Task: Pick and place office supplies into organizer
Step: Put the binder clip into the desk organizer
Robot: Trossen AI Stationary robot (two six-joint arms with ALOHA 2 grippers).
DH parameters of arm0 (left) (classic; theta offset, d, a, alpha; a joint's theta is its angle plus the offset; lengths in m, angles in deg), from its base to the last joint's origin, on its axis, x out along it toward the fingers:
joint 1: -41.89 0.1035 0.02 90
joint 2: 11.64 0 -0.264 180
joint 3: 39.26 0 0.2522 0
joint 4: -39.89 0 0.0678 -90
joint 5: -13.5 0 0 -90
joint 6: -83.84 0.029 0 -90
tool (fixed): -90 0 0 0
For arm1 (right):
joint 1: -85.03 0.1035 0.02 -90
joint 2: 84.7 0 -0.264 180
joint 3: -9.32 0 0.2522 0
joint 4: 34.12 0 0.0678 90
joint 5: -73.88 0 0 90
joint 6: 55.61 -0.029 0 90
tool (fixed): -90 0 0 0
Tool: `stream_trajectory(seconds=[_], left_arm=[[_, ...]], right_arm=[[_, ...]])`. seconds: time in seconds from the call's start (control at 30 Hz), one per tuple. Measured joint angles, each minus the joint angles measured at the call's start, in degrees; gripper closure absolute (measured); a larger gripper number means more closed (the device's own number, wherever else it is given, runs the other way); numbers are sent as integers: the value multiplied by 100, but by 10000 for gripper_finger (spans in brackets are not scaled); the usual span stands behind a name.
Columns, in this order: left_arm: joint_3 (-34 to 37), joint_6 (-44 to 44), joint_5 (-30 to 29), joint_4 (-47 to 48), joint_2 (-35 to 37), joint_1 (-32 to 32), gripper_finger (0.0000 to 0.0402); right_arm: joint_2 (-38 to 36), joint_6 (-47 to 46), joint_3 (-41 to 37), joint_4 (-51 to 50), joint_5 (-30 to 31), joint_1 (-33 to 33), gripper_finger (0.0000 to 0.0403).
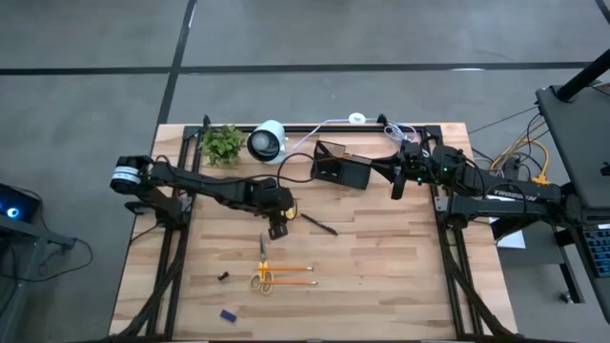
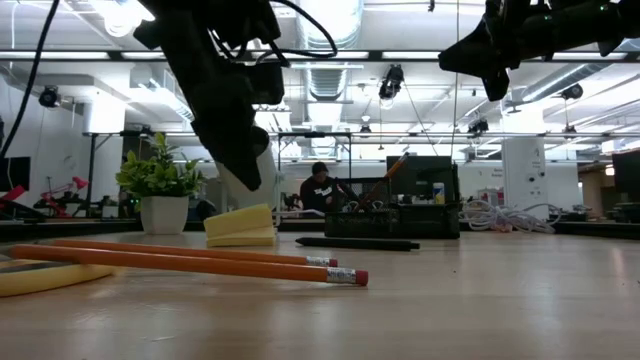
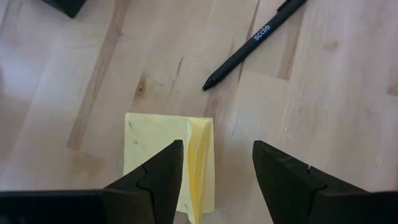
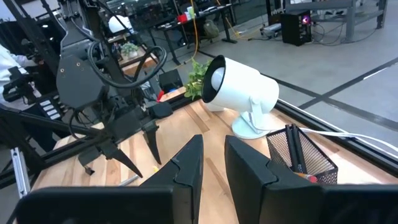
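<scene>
— Sticky notes [image 3: 168,155]: a yellow pad, one edge curling, flat on the wooden table [image 1: 381,267] at the high view's centre, under the left gripper [image 3: 214,180], fingers spread, empty.

— The organizer [image 1: 341,169]?

— Black mesh, upper centre, pens inside. Right gripper [image 4: 214,165] beside it, fingers narrow, empty.

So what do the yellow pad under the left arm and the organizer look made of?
Yellow sticky-note pad: matte paper, judging by stacked sheets fanning at one edge. Black mesh organizer: probably wire mesh, likely metal, with a see-through grid wall. Both sit on a light wooden table with visible grain.
</scene>
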Motion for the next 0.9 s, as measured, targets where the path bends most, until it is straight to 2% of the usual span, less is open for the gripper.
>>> stream_trajectory(seconds=[0.27,0.33,0.43,0.5,0.6,0.77,0.9], left_arm=[[4,-155,149,7,-1,-21,223],[2,-279,580,13,-1,-24,223],[-30,-498,1555,148,1,-62,223],[-59,-878,2095,415,3,-121,223],[-189,-1491,2593,1189,6,-258,223],[-454,-2156,2843,2492,114,-667,223],[-465,-2856,2857,2928,243,-1087,223]], right_arm=[[-1,15,0,0,2,-2,346],[-2,17,0,0,2,-2,346],[-2,17,0,-2,0,-2,346],[-2,17,0,-1,1,-2,346],[-2,18,0,-3,0,-2,346],[-2,24,0,-15,0,-2,346],[3,48,0,-16,0,-2,346]])
